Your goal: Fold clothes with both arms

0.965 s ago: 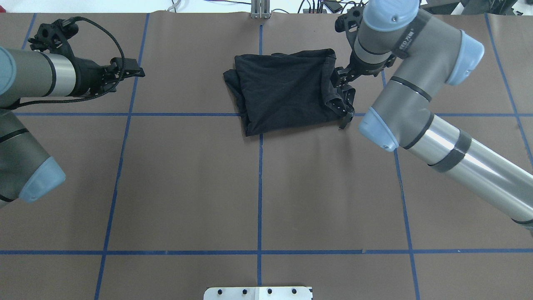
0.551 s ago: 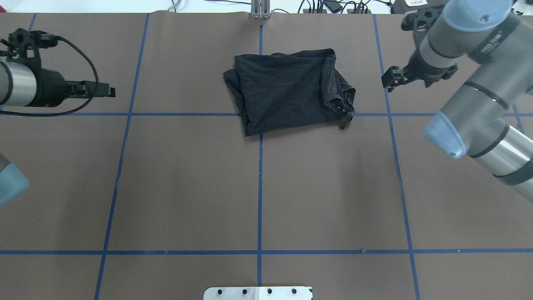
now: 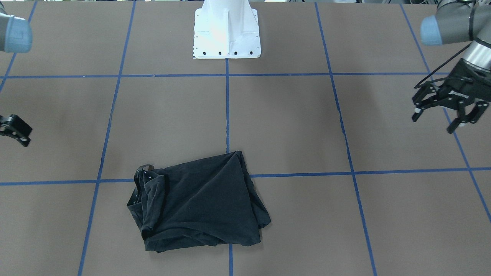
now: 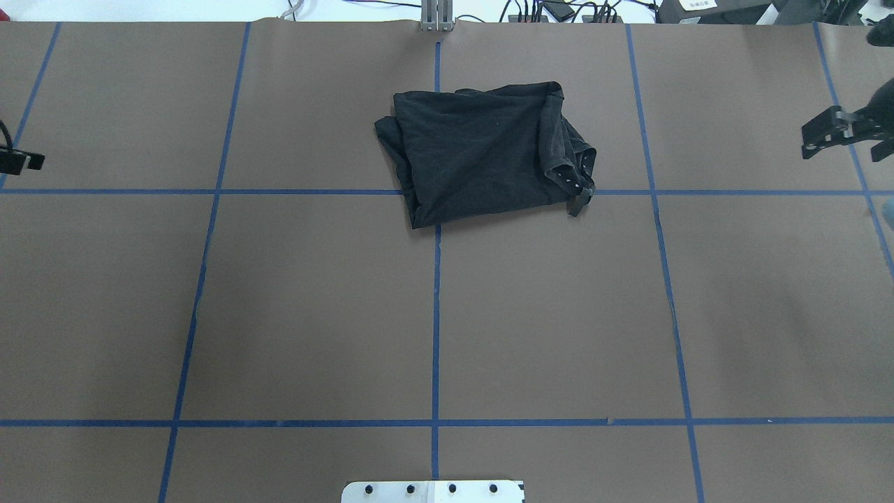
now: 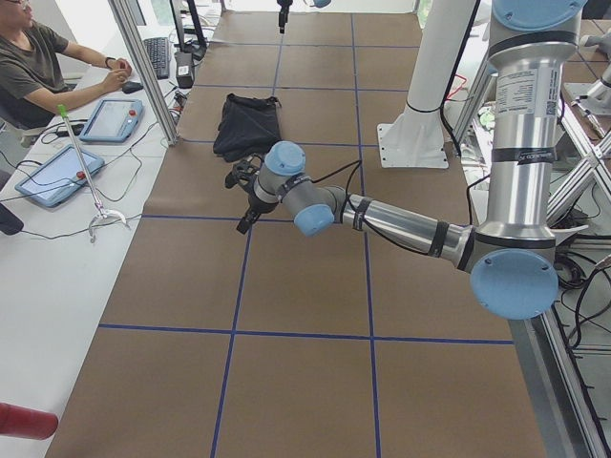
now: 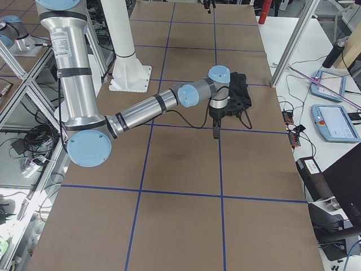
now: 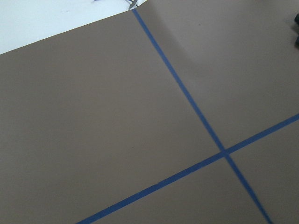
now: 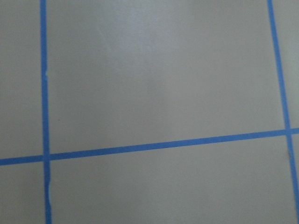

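Observation:
The clothes are one black T-shirt (image 4: 482, 154), folded into a rough rectangle at the far middle of the table. Its neckband with white dots shows at the right edge (image 4: 569, 180). It also shows in the front view (image 3: 195, 203) and in both side views (image 5: 246, 124) (image 6: 240, 90). Neither gripper touches it. My left gripper (image 3: 433, 122) hovers open and empty far off to the shirt's left; only its tip (image 4: 21, 162) shows in the overhead view. My right gripper (image 4: 841, 148) hangs open and empty near the table's right edge.
Blue tape lines divide the brown table cover (image 4: 314, 307) into squares. The white pedestal base (image 3: 226, 34) stands at the robot's side. A person (image 5: 38, 67) sits at a side bench with tablets (image 5: 57, 172) beyond the far edge.
Both arms have swung outward to the table's sides. The right gripper has left the shirt's right edge and moved far right. The shirt has not moved.

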`<state>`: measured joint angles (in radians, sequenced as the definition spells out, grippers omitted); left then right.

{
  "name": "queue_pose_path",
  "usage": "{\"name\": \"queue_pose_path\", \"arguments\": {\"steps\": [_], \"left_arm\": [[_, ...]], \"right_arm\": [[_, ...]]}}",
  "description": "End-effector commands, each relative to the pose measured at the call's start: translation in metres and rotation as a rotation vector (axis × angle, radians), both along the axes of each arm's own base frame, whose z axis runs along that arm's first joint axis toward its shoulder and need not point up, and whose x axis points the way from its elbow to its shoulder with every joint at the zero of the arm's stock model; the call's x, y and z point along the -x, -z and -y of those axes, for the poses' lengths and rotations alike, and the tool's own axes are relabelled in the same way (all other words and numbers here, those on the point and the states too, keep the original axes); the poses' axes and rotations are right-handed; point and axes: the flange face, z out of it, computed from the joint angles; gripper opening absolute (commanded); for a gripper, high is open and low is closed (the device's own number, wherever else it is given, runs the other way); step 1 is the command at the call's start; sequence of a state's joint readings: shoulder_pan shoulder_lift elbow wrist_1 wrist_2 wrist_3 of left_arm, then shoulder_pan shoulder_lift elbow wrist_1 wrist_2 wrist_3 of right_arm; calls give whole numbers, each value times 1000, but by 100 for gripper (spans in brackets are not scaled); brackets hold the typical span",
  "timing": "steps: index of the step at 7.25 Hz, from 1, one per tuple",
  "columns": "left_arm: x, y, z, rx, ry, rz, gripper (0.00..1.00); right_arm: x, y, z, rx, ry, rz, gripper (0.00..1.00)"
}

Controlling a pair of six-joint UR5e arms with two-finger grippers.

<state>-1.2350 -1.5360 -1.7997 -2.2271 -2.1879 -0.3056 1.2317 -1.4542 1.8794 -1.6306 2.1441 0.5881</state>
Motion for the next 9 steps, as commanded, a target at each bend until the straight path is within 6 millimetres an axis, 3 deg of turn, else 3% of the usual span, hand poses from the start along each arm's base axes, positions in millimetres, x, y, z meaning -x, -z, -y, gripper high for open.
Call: {"name": "queue_pose_path", "arguments": {"steps": [1,2,3,4,6,9], "left_arm": [[63,-53,-18,3,-52,62,100],[91,-65,-18,30,-80,93,100],[106,-68,-16,48,-112,132,100],[108,-79,-22,128,-115,136,100],[107,-71,-17,143,-100,126,100],[107,-34,-11,233,-44,96,100]], "right_arm": [[-66,-72,-41,14,84,-12,100],[-80,-87,-54,13,122,12,100],[-85,-111,-72,57,137,46,100],[-85,-115,-77,66,143,59,100],[-84,-113,-78,66,145,71,100],[-86,-108,-71,44,145,71,100]]}}
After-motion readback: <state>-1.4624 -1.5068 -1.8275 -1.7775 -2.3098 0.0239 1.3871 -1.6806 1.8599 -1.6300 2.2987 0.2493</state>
